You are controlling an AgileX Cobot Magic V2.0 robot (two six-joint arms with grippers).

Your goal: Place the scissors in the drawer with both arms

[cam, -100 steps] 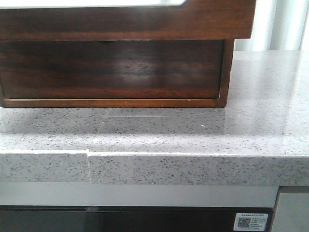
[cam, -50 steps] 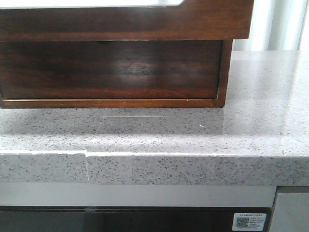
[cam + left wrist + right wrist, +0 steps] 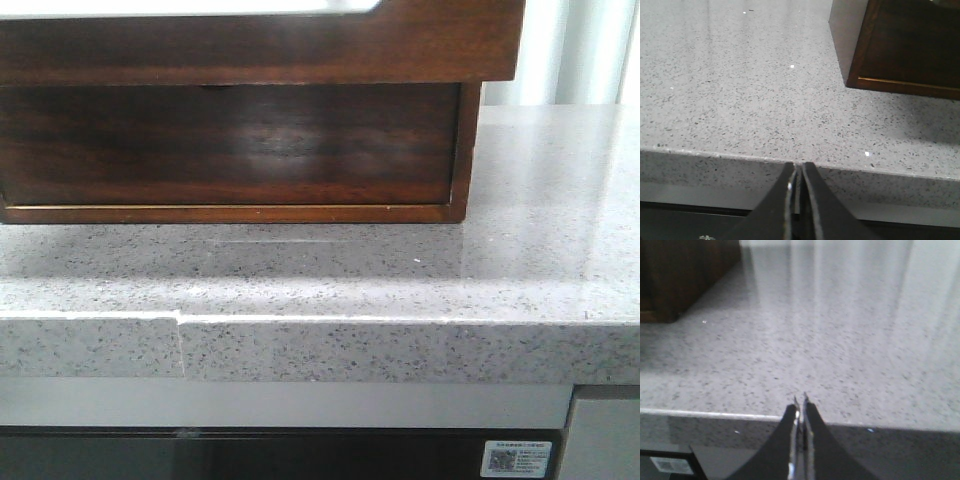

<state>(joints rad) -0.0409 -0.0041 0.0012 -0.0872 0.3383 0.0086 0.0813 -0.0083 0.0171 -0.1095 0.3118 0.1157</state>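
Both end effectors, left (image 3: 797, 172) and right (image 3: 800, 407), pinched together, empty, off the counter's (image 3: 400, 280) near edge. Scissors nowhere in view. Drawer (image 3: 250, 40) sticks out over the cabinet (image 3: 230, 145); risk: blind reach clips it.

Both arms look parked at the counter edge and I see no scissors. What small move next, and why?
Probably raise the left hand over the counter toward the wooden cabinet. Both it and the right hand sit shut at the counter's front edge, holding nothing, and the scissors show in no view.
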